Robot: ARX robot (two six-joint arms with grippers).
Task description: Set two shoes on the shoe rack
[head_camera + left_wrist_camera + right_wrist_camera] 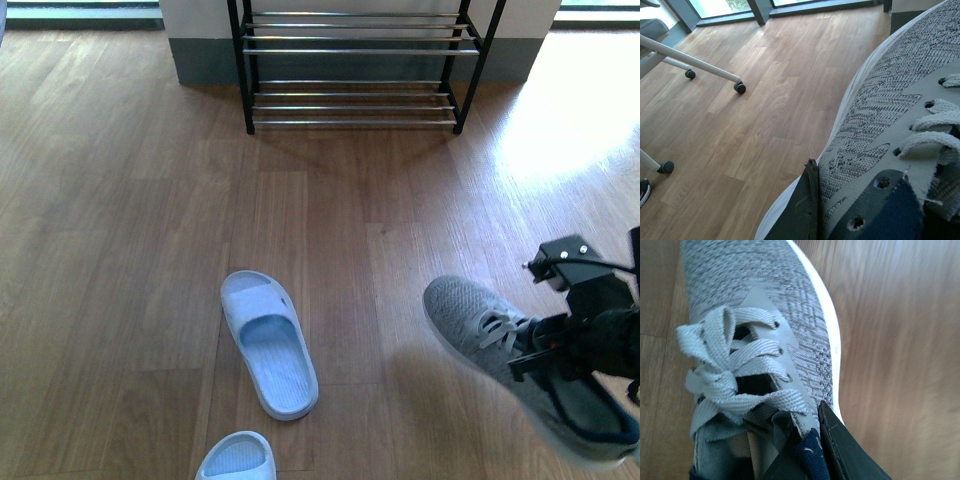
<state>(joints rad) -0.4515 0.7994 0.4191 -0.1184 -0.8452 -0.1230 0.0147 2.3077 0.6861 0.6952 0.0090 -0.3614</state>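
Front view: the right tool [535, 352] pinches a grey sneaker [500, 345] at the collar beside its laces, low at the right. The toe points toward the far shoe rack [355, 60], and the shoe seems raised off the wooden floor [130, 230], with a shadow beneath it. The rack, a black frame with chrome rods, stands against the far wall, well apart from all the footwear. A pale blue slide [268, 345] lies on the floor left of the sneaker. A second slide [238, 458] is cut off by the lower edge.

Right wrist view: a dark finger [850, 455] lies against the knit side wall, next to the navy lining [811, 457].

Left wrist view: the left tool [850, 210] is apparently clamped on a second sneaker [875, 105]. One finger [807, 210] presses its outer side and the other is hidden. Wheeled chair legs [695, 62] stand beyond.
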